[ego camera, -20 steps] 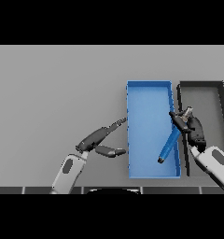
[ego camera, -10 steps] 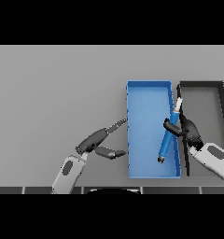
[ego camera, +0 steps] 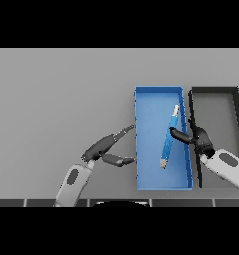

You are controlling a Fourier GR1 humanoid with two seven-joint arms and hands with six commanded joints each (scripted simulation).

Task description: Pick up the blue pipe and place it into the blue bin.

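Right hand [ego camera: 198, 138] finger touches blue pipe [ego camera: 169, 138] in blue bin [ego camera: 150, 149].

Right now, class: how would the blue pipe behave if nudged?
The blue pipe looks straight and rigid, so it probably won't sag. Being slim and round, it may roll sideways across the blue bin floor. The right hand only touches it with a finger.

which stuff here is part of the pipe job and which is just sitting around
Part of the job:
- blue pipe, lying tilted in the blue bin
- blue bin
- right hand, at the pipe's right side, a digit touching it

Just there:
- black bin, right of the blue one
- left hand, open, beside the blue bin's left wall
- grey table
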